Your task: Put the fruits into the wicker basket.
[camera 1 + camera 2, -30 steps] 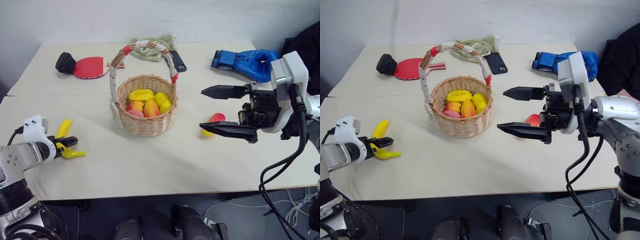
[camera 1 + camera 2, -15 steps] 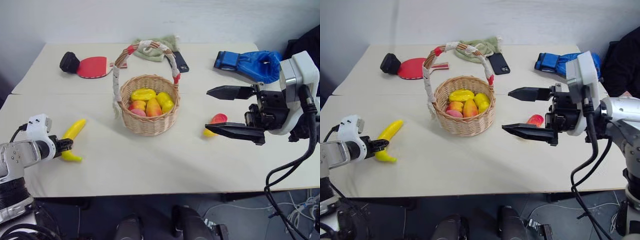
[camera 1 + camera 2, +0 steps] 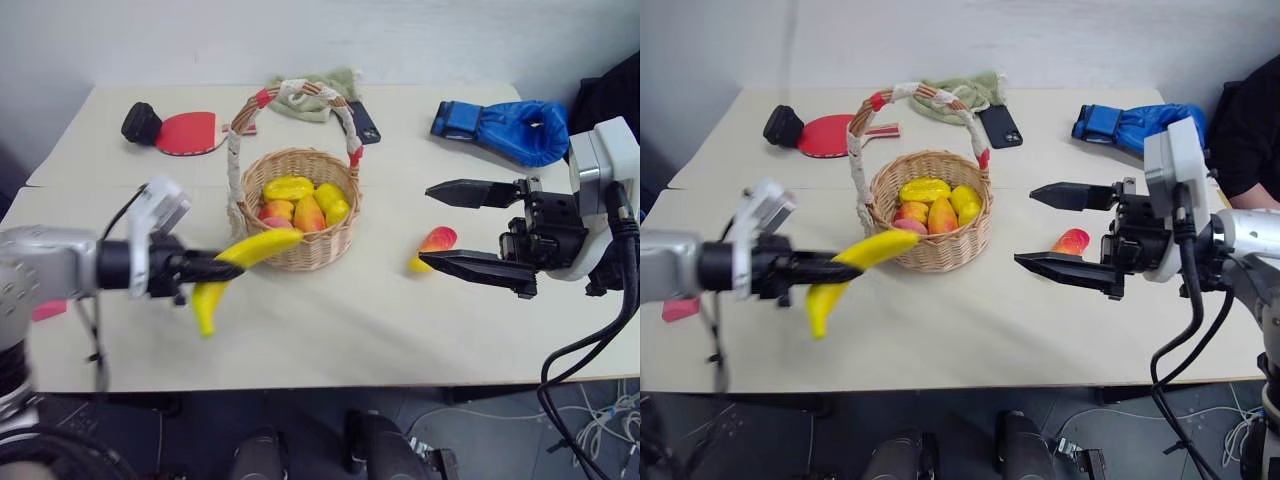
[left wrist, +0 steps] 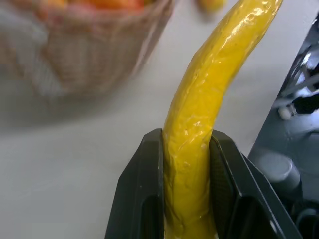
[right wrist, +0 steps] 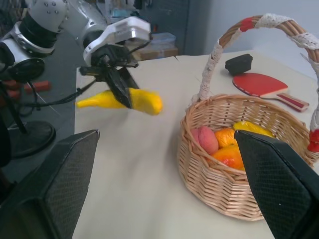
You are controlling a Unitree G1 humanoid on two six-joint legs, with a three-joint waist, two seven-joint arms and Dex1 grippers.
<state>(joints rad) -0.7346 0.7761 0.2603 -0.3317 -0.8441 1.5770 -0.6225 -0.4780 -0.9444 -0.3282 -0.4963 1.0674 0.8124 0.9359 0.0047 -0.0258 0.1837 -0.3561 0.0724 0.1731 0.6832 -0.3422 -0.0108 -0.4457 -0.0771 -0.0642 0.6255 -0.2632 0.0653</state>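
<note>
Currently you have: worktop [image 3: 330, 330]; blue glove [image 3: 505, 128], red paddle [image 3: 185, 132], green cloth [image 3: 315, 85], phone [image 3: 364, 122] along its far side. Wicker basket [image 3: 300, 252] at centre, fruit inside. Left end effector [image 3: 222, 266] clamped on the banana [image 3: 240, 270], raised just beside the basket's near wall. Right end effector [image 3: 465, 228] wide open, empty, above the mango [image 3: 433, 244] on the worktop.

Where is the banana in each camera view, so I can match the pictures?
Left eye view: banana, left of centre, beside the wicker basket.
Right eye view: left of centre.
Left wrist view: centre, clamped in the left gripper.
Right wrist view: upper left.
Shared landmark: the basket.
</note>
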